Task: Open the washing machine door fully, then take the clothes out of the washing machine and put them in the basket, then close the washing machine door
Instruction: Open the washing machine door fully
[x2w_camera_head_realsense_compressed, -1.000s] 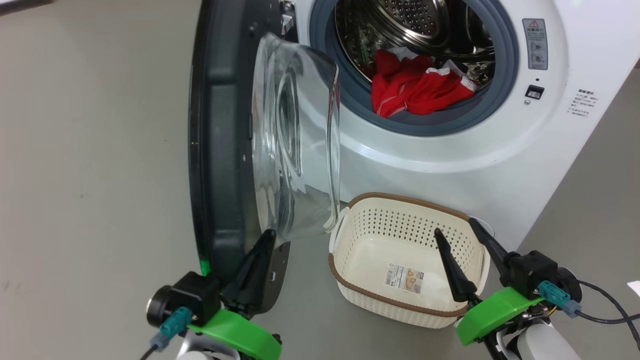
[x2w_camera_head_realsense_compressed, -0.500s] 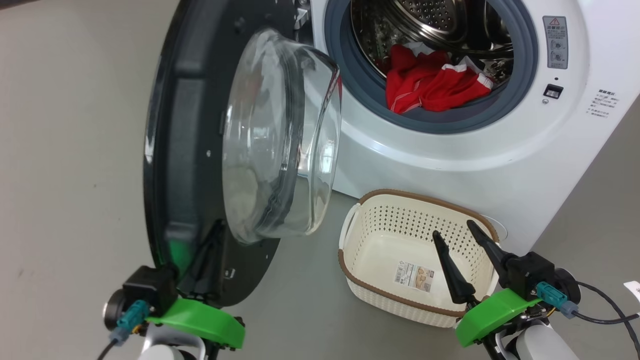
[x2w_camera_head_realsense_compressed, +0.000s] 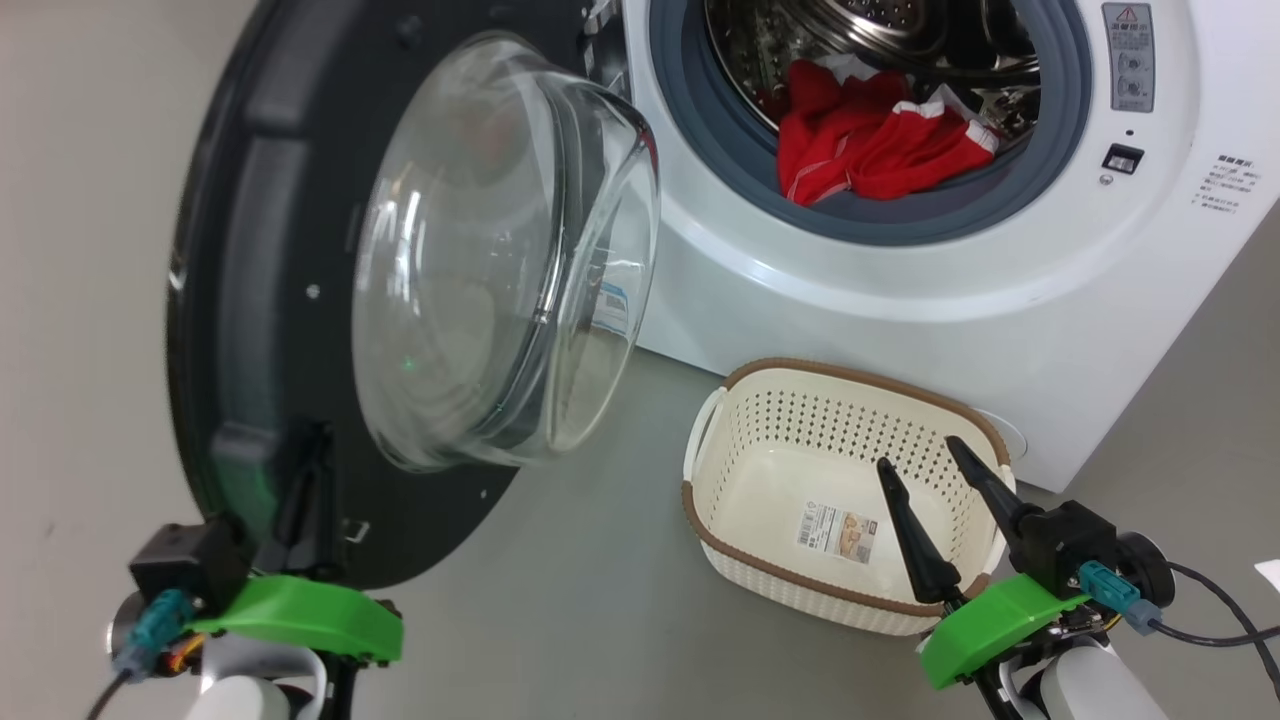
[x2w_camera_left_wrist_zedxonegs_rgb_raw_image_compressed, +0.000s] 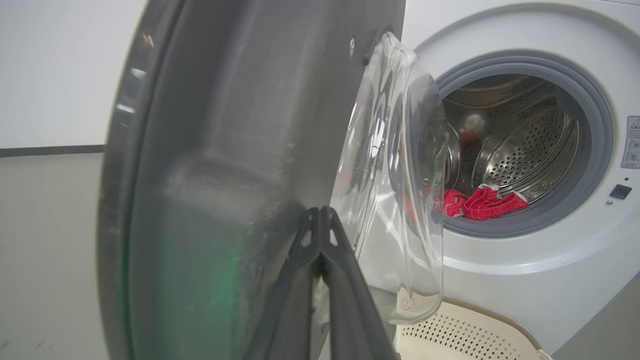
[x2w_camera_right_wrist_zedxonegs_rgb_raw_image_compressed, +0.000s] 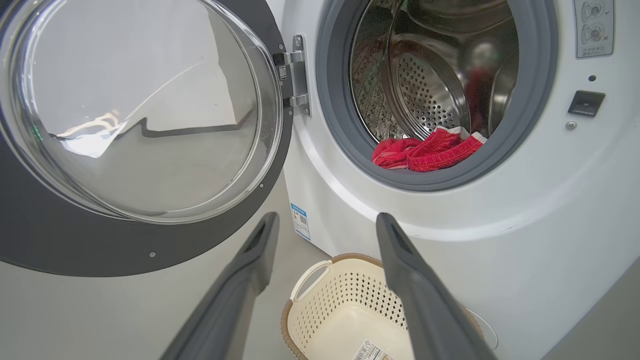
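The washing machine (x2w_camera_head_realsense_compressed: 850, 290) stands with its door (x2w_camera_head_realsense_compressed: 230, 250) swung out to the left, the glass bowl (x2w_camera_head_realsense_compressed: 480, 260) bulging toward me. Red clothes (x2w_camera_head_realsense_compressed: 880, 145) lie at the drum's front lip, also in the wrist views (x2w_camera_left_wrist_zedxonegs_rgb_raw_image_compressed: 492, 202) (x2w_camera_right_wrist_zedxonegs_rgb_raw_image_compressed: 430, 150). My left gripper (x2w_camera_head_realsense_compressed: 318, 435) is shut, its tips resting against the door's dark inner face (x2w_camera_left_wrist_zedxonegs_rgb_raw_image_compressed: 225, 125) near the lower rim. The cream basket (x2w_camera_head_realsense_compressed: 850, 375) sits on the floor before the machine, holding nothing but its label. My right gripper (x2w_camera_head_realsense_compressed: 920, 455) hangs open just above the basket's near right corner (x2w_camera_right_wrist_zedxonegs_rgb_raw_image_compressed: 345, 305).
Grey floor surrounds the machine and basket. The door hinge (x2w_camera_right_wrist_zedxonegs_rgb_raw_image_compressed: 295, 75) is on the opening's left side, with a small blue label (x2w_camera_right_wrist_zedxonegs_rgb_raw_image_compressed: 300, 220) below it. A black cable (x2w_camera_head_realsense_compressed: 1210, 610) trails from my right wrist, and a white scrap (x2w_camera_head_realsense_compressed: 1270, 575) lies at the right edge.
The door has swung further open to the left, and my shut left gripper has moved left with it. The head camera has shifted a little; the right gripper keeps its place over the basket.
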